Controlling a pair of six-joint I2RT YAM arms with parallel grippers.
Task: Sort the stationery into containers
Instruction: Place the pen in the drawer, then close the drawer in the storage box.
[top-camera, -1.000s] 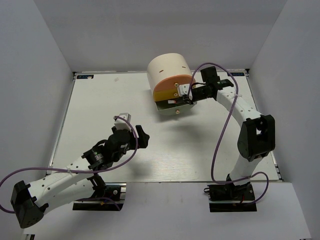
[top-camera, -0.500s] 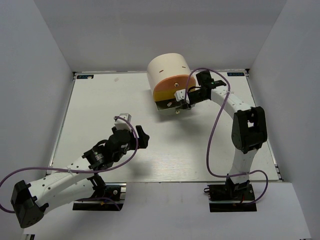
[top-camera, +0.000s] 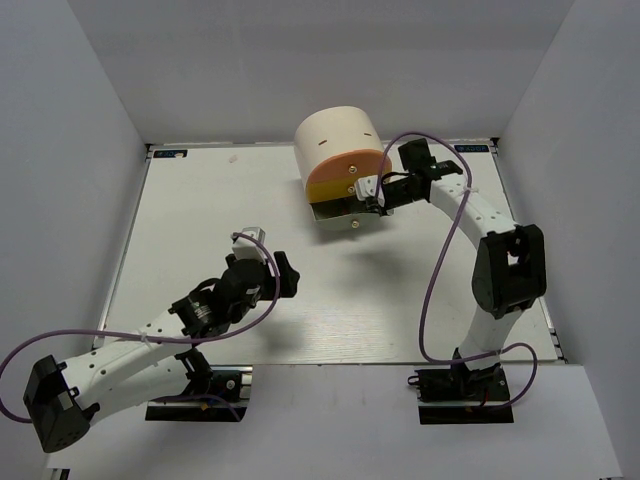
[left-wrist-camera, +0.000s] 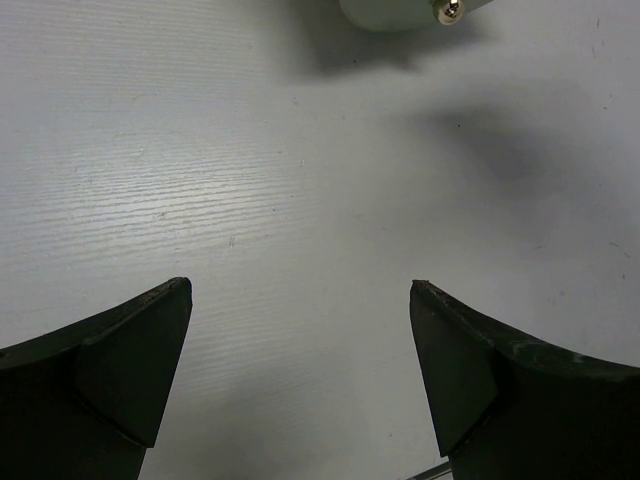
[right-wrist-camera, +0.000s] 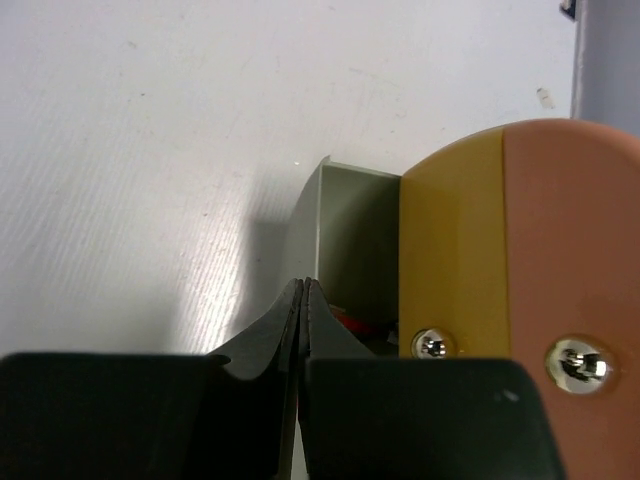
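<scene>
Cabinet (top-camera: 335, 135), cream, round-topped, upper centre of worktop (top-camera: 200, 200); orange drawer (top-camera: 352, 164) over yellow drawer (top-camera: 325, 190), both shut; pale bottom drawer (top-camera: 335, 212) pulled out, something red (right-wrist-camera: 352, 320) inside; right arm bent in from the right, right end effector (right-wrist-camera: 303, 290) pressed together, empty, at the open drawer's right rim; left end effector (left-wrist-camera: 300, 290) spread wide over bare worktop, well apart.
</scene>
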